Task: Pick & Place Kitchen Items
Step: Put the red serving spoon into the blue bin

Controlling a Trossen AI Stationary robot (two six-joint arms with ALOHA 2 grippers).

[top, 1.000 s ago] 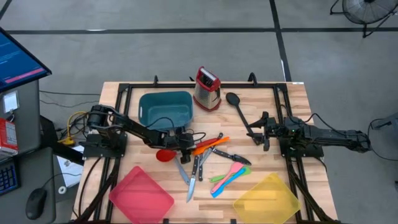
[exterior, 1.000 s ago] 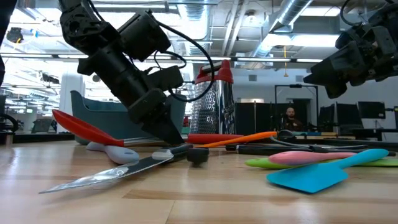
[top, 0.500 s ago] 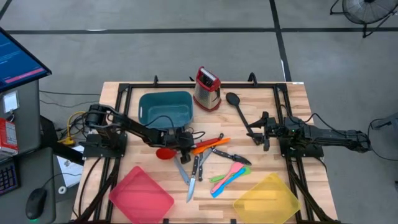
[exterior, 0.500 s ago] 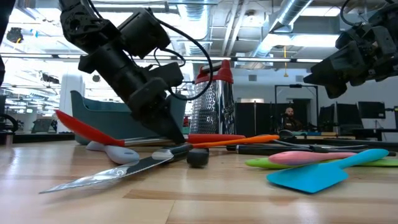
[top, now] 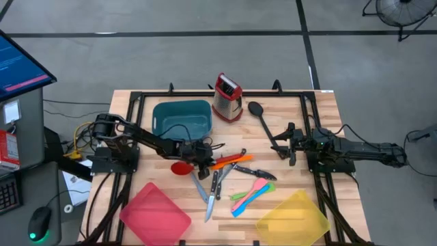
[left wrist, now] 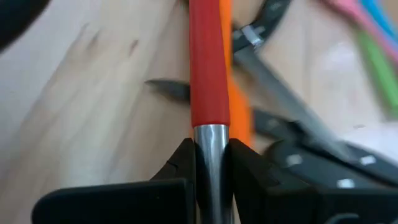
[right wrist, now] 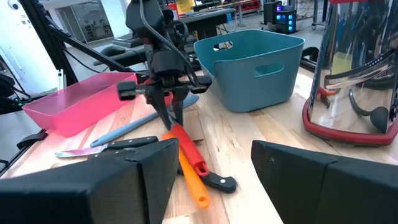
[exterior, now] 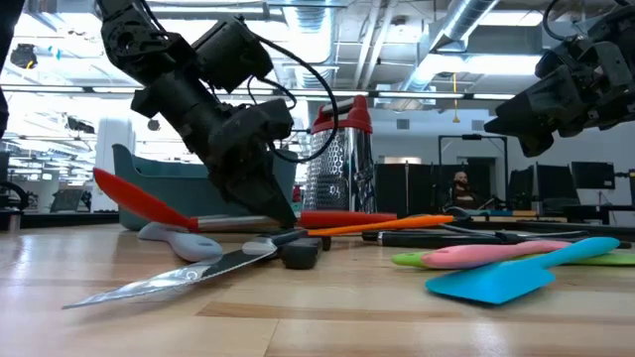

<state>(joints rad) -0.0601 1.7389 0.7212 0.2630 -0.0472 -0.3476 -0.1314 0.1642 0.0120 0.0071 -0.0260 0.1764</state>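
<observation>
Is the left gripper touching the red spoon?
Touching. The left wrist view shows the left gripper with both fingers pressed against the red spoon's steel shaft.

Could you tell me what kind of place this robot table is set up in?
Most likely a robotics lab or workshop in an open industrial hall. Bare ducts run under the ceiling, a monitor stands beside the wooden table, and a person sits at screens in the background.
</observation>
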